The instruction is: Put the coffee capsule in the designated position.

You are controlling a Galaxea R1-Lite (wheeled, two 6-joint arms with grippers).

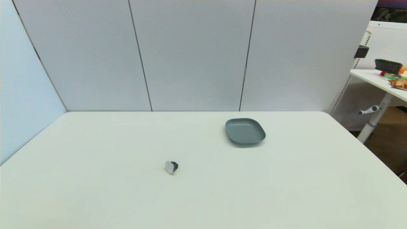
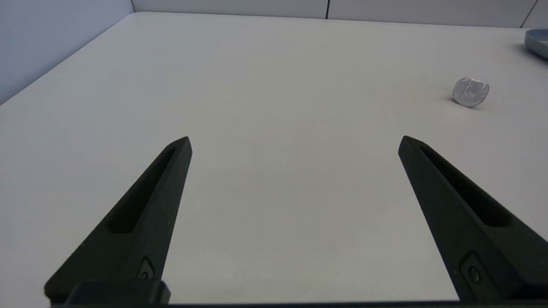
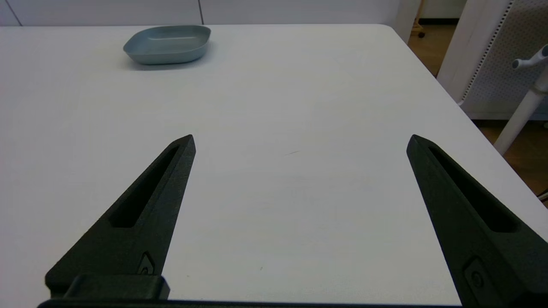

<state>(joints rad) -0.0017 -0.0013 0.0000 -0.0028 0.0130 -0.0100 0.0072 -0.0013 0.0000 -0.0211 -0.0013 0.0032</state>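
Coffee capsule (image 1: 171,167): it lies on its side on my white table (image 1: 95,190), a little left of centre and toward my near edge. Its silvery foil face points left and toward me; the dark body points away to the right. Nothing touches it.

Capsule from my left wrist: the crinkled foil disc (image 2: 470,91) faces the camera, off to one side of my fingers and well beyond their tips.

Grey dish (image 1: 245,130): a shallow rounded-square dish, farther back on the table and to the right of the capsule, well apart from it. My right wrist camera shows it (image 3: 168,43) far ahead of my fingers.

Left gripper (image 2: 295,143): my jaws are spread wide with nothing between them, low over bare table at my left near side, outside the head view.

Right gripper (image 3: 299,141): likewise spread wide and holding nothing, low over bare table at my right near side.

Background: grey wall panels (image 1: 190,54) behind the table; a second table (image 1: 378,78) with clutter at far right.
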